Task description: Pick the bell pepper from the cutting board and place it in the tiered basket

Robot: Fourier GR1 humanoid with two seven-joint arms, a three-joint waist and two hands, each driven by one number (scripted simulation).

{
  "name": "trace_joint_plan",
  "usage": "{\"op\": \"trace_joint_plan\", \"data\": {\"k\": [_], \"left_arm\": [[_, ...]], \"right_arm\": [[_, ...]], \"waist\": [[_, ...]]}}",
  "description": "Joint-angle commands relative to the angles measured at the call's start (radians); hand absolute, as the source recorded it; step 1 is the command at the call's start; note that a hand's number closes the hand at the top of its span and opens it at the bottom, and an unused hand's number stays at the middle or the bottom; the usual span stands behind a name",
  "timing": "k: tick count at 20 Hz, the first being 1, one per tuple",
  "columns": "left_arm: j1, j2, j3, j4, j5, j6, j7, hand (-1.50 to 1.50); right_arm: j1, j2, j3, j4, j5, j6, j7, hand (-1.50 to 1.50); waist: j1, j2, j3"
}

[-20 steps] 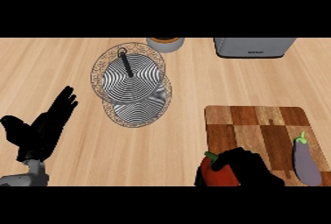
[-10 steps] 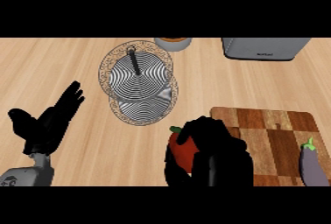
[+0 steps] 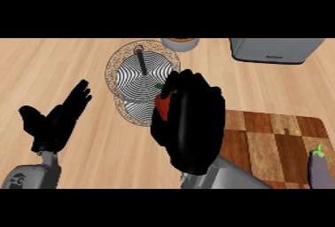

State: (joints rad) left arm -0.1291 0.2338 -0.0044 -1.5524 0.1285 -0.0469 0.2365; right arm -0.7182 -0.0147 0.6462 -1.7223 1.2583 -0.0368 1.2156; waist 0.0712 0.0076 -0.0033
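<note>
My right hand [image 3: 189, 128] is curled round the bell pepper [image 3: 161, 106] and hides most of it; only a red strip shows at the left side of my fingers. The pepper is off the cutting board [image 3: 268, 137] and sits over the right rim of the tiered basket [image 3: 112, 66], near its middle post. The left edge of the board lies just beside my right wrist, so on that side there is little room. To the left of the basket there is a wide strip of bare wooden counter [image 3: 39, 66], and my left hand [image 3: 56, 122] rests there, released with straight fingers, well apart from the basket.

I count one bell pepper, one eggplant [image 3: 319, 170] at the lower right corner of the board, one basket with two tiers, one board, one grey appliance [image 3: 278, 49] and one round pot [image 3: 180, 43] at the far edge.

The green stem of the pepper points away from me, so its long axis seems to run from me toward the far edge, though my hand covers too much to be sure.
</note>
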Motion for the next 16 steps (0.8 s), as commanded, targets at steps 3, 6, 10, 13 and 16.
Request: {"op": "trace_joint_plan", "data": {"k": [3, 6, 10, 13, 16], "left_arm": [[0.016, -0.015, -0.021, 0.013, -0.011, -0.004, -0.004, 0.00], [-0.006, -0.030, -0.018, -0.007, -0.015, 0.023, 0.012, 0.00], [0.002, -0.012, 0.001, 0.002, -0.005, 0.005, 0.003, 0.00], [-0.041, -0.007, 0.002, 0.036, -0.009, -0.007, -0.007, 0.00], [-0.023, -0.016, 0.006, 0.008, -0.002, 0.008, 0.017, 0.00]], "right_arm": [[-0.176, 0.014, -0.065, 0.166, -0.123, -0.059, 0.269, 1.50], [-0.226, 0.014, -0.087, 0.279, -0.167, -0.095, 0.233, 1.50], [-0.265, 0.014, -0.022, 0.385, -0.186, -0.179, 0.251, 1.50], [-0.332, 0.014, -0.078, 0.495, -0.217, -0.184, 0.209, 1.50], [-0.358, 0.014, -0.081, 0.555, -0.211, -0.225, 0.210, 1.50]], "waist": [[0.017, -0.001, 0.000], [0.004, -0.001, 0.001], [0.005, 0.000, 0.001], [0.002, 0.007, 0.000], [0.002, 0.001, 0.001]]}}
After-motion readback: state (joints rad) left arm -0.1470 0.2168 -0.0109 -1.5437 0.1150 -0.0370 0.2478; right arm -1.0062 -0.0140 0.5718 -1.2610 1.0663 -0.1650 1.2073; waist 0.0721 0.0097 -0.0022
